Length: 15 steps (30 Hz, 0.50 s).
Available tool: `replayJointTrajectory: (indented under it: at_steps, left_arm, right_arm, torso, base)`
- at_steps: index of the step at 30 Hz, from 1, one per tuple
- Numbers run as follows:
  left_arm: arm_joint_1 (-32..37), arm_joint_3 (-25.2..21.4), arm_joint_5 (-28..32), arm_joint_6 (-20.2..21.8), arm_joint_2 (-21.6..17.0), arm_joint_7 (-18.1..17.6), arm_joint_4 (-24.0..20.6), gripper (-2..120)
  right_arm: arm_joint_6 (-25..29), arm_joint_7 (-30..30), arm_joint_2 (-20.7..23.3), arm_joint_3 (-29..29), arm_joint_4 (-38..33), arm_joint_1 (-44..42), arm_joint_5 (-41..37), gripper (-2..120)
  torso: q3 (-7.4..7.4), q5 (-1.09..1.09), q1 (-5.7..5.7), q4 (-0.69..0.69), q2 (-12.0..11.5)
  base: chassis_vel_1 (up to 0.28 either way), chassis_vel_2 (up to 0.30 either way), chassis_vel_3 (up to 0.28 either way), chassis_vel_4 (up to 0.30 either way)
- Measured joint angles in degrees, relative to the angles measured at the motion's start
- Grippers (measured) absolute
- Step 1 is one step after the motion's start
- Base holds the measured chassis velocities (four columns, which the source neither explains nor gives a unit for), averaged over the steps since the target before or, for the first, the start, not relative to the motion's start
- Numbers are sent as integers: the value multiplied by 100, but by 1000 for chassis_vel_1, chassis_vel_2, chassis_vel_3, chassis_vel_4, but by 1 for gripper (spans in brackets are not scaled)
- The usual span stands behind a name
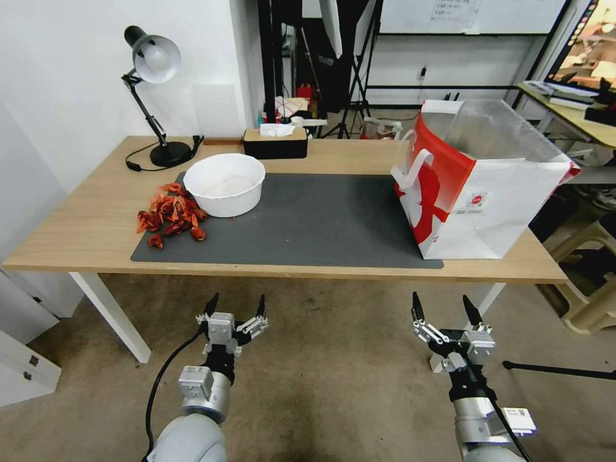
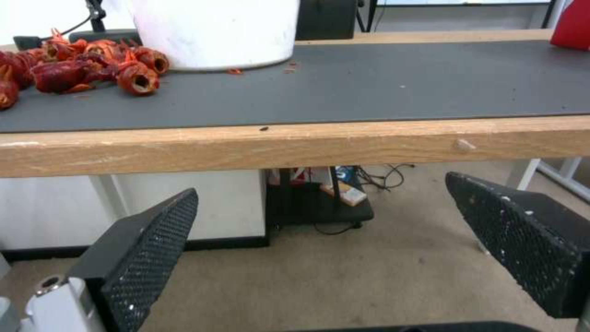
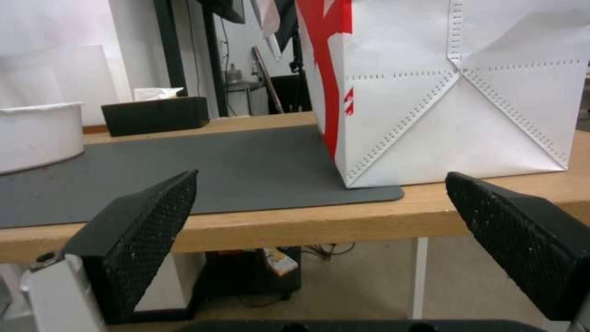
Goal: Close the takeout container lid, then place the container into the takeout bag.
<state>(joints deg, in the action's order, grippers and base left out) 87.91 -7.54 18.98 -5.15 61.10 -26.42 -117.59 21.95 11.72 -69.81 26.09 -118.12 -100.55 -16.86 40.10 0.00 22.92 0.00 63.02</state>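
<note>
The takeout bag [image 1: 478, 186] stands open on the table's right end, red and white with white loop handles and a silvery lining; its white side [image 3: 455, 92] faces the right wrist view. The takeout container and its lid are out of view. My left gripper [image 1: 236, 307] hangs open below the table's front edge, left of centre, with its black fingers [image 2: 147, 249] wide apart and nothing between them. My right gripper [image 1: 446, 307] is also open and empty, below the front edge under the bag, its fingers [image 3: 138, 235] spread.
A dark grey mat [image 1: 308, 218] covers the wooden table [image 1: 83, 218]. A large white bowl [image 1: 225, 183] sits at the mat's left with a pile of red crayfish shells [image 1: 170, 215] beside it. A desk lamp [image 1: 151, 96] and black tissue box [image 1: 276, 142] stand at the back.
</note>
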Motion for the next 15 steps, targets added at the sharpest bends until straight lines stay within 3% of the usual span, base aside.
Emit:
replayJointTrajectory:
  at_steps: [15]
  left_arm:
    - [-1,0,1,2,-2,-3,0,100]
  right_arm:
    - [-7,4,3,2,-5,5,-6,100]
  torso:
    - [0,0,0,0,0]
  base:
    - [0,0,0,0]
